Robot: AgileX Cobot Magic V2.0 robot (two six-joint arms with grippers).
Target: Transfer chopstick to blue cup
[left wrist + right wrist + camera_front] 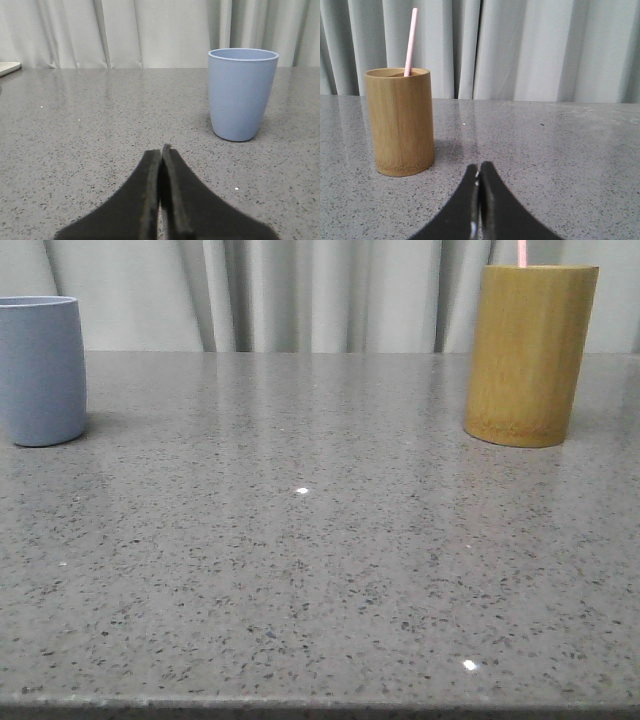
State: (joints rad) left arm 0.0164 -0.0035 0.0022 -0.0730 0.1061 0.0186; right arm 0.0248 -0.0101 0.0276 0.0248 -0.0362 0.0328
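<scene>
A pale pink chopstick (410, 41) stands in a yellow-brown bamboo cylinder (401, 121), its upper end above the rim. In the front view the cylinder (528, 355) stands at the far right and the chopstick (524, 252) pokes out at the top edge. The blue cup (40, 370) stands at the far left, upright; its inside is hidden. It also shows in the left wrist view (242, 93). My left gripper (161, 150) is shut and empty, short of the cup. My right gripper (479, 167) is shut and empty, short of the cylinder. Neither gripper shows in the front view.
The grey speckled table (320, 540) runs to a front edge at the bottom of the front view. Pale curtains (300, 290) hang behind it. A pale flat object (7, 67) lies at the far edge in the left wrist view.
</scene>
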